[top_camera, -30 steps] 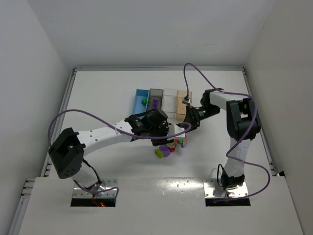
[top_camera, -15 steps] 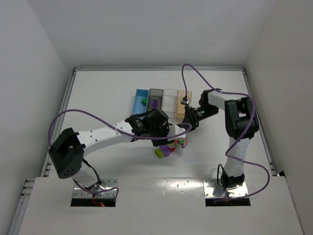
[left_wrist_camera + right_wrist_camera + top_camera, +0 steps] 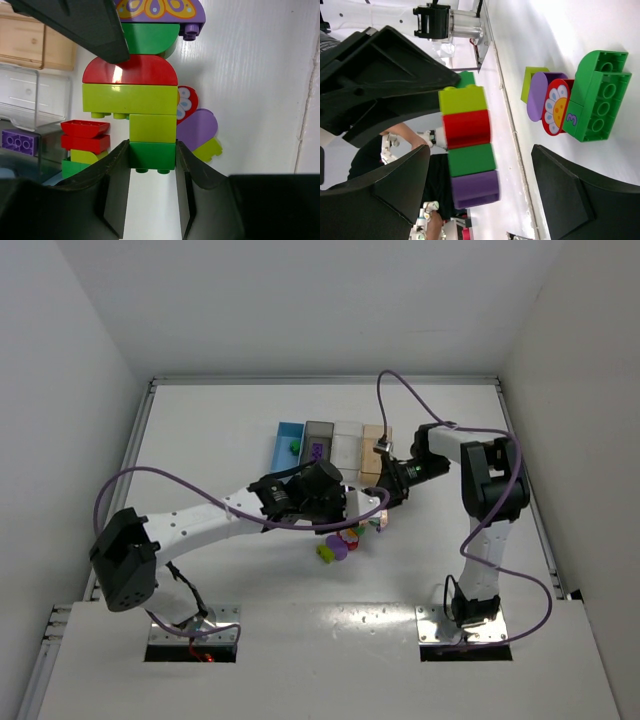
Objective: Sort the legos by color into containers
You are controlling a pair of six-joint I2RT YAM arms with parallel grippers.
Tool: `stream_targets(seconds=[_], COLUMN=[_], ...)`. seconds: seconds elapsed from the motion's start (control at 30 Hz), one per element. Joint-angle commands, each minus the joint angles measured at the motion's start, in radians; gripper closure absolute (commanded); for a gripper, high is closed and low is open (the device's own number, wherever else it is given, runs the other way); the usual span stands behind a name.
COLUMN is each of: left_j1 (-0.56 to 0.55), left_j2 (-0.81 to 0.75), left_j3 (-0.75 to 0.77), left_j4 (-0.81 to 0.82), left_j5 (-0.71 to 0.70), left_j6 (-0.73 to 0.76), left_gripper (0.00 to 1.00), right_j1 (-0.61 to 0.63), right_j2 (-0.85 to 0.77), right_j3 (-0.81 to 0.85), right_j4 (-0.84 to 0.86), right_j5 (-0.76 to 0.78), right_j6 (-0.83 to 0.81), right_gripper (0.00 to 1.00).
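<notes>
My left arm's elbow has swung out to the left since a second ago, and the wrist has nudged toward the bins. My right gripper has spread wider. The loose legos haven't moved.

The white table is smooth and matte. Four open rectangular plastic bins sit in a row, touching:
- blue bin, with a green brick inside
- dark grey bin, with a purple brick inside
- clear bin
- tan bin

My left gripper is clenched on the dark green brick at the near end of a lego stack. The stack is glossy and studded, running yellow-green, red dome, green, then purple. It sticks straight out from my fingers, just in front of the clear and tan bins.

My right fingers stand released either side of the stack's far end, with gaps showing.

The loose legos lie just on the near side of the stack: a green block, a red flower disc, a purple piece and a yellow-green piece. There's open table to the left and to the far right, and walls close in the sides.
</notes>
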Motion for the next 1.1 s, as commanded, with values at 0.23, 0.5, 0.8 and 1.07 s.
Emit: stream_targets(seconds=[0.23,0.5,0.8,1.07], left_j1=[-0.012,-0.003,-0.003,0.019], left_j2=[-0.026,-0.026,-0.126,-0.198], left_j3=[0.046,0.017,-0.138,-0.214], left_j4=[0.054,0.074,0.074,0.074], left_j5=[-0.055,-0.087,-0.097,-0.106], left_j6=[0.010,0.021,-0.028,-0.037], left_gripper=[0.75,0.76,0.76,0.77], right_j1=[0.023,0.032,-0.037,-0.093], right_j2=[-0.029,-0.019,-0.030,-0.039], right_j3=[0.010,0.019,0.032,0.022], right_j4=[-0.001,-0.073,-0.092,-0.092], right_j5=[-0.033,-0.033,-0.056,-0.056], right_j6=[-0.042,-0.111,-0.130,-0.130], right_gripper=[0.47,1.00,1.00,1.00])
